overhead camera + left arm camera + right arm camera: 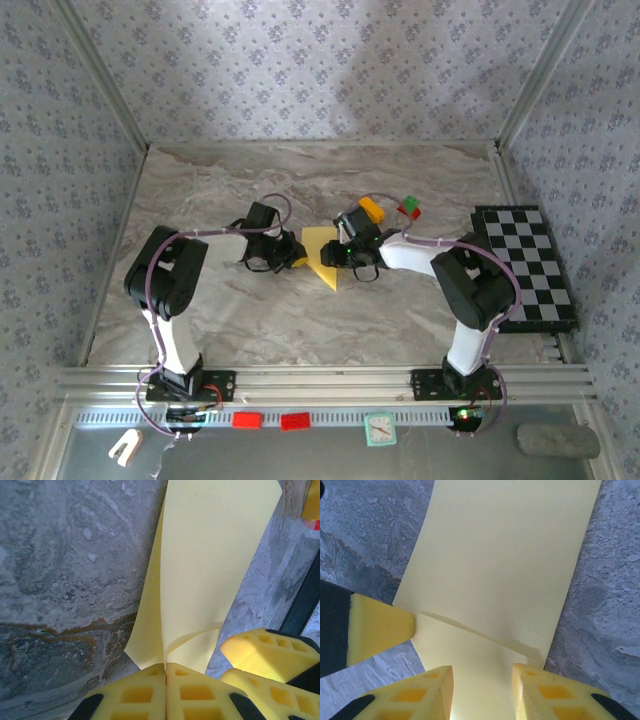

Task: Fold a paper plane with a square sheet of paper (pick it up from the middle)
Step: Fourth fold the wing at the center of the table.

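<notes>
Yellow paper (322, 258), marbled table (250, 320), seemingly red-green block (410, 208)

Here's a robot lab cell: patterned backdrop walls (300, 70) box in a marble-look worktop (300, 320), aluminium framing (330, 380) lines the near edge with the left arm (165, 275) and right arm (470, 285) bolted on, and a checkered board (525, 265) lies at the right.

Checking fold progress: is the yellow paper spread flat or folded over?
Partly folded: in the right wrist view one layer of the paper overlaps another, and the shut left gripper pinches two curled layers.
</notes>
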Controlling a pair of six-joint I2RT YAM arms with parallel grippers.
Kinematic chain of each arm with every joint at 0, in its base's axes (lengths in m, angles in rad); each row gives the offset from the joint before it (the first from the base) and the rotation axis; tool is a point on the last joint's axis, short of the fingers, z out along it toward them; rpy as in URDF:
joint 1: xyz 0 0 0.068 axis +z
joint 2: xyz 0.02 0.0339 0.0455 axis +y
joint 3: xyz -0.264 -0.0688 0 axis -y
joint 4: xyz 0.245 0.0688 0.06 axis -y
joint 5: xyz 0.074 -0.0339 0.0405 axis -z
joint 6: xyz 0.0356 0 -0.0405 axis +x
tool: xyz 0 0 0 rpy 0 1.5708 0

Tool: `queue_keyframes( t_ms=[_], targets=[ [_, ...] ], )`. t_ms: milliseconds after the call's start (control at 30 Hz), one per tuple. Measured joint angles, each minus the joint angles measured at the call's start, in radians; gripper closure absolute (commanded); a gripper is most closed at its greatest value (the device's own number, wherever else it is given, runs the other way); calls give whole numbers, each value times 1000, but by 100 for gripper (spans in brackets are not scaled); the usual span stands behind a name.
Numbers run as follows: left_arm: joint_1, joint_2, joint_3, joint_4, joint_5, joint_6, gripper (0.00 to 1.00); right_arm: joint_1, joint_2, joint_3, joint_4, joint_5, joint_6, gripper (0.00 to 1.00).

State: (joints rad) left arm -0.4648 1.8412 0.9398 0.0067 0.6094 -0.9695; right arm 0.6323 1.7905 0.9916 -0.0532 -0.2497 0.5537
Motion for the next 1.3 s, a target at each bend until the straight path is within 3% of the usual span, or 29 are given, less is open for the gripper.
queue_keyframes(
  t_ms=[367, 500, 867, 1300],
  targets=[
    [-6, -103, 0, -43, -93, -19, 98, 43, -172, -103, 38, 131, -121, 42],
    [-29, -165, 0, -69, -157, -55, 98, 99, -236, -175, 92, 211, -180, 40],
    [-81, -200, 0, -144, -275, -140, 97, 293, -200, -246, 251, 454, -339, 45],
    [-82, -200, 0, -168, -285, -159, 96, 313, -77, -226, 332, 541, -432, 57]
  ],
)
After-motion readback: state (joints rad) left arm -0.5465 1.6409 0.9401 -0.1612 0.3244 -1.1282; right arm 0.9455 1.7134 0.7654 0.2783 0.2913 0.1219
